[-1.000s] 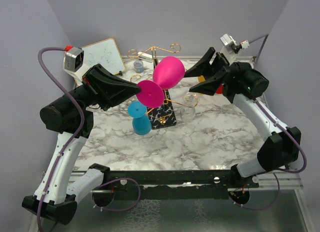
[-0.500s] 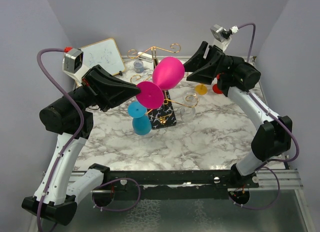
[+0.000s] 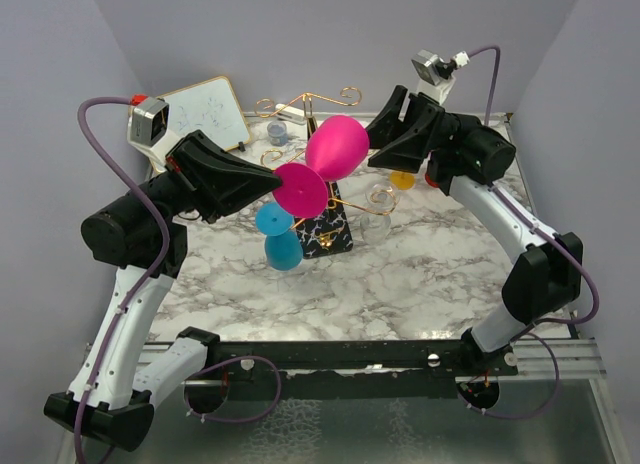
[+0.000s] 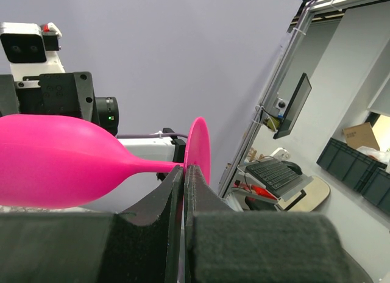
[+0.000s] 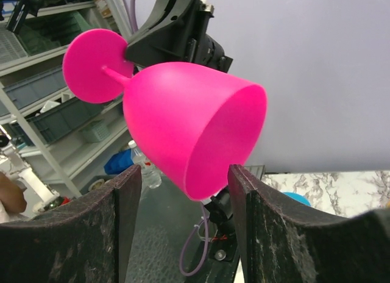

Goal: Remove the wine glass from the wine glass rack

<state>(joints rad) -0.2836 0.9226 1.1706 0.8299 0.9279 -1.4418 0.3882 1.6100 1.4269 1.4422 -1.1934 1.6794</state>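
Swinging in from the side, my right gripper (image 3: 376,144) has come closer over the last second and now sits right at the mouth of the pink wine glass (image 3: 337,147), jaws spread wide. From its own camera the bowl of the pink wine glass (image 5: 189,127) fills the space ahead, rim toward me, between and just above my two open fingers (image 5: 122,222). I cannot see either pad touching it yet.

My left gripper (image 3: 274,184) has not moved in that time. It stays clenched on the edge of the flat round foot, and in its wrist view the two jaws (image 4: 183,173) are pressed together on the foot's edge, with the pink wine glass (image 4: 61,161) lying sideways beyond them.

The glass hangs in the air in that grip, stem level, above and just beyond the black base of the wine glass rack (image 3: 335,239). No gold wire shows around the stem near my left fingertips, so I judge it clear of the rack's arms, though the overhead view cannot settle that. A blue wine glass (image 3: 280,239) sits below my left gripper, beside the base.

The approach suggests that a second hold on the bowl, or a handover, comes next
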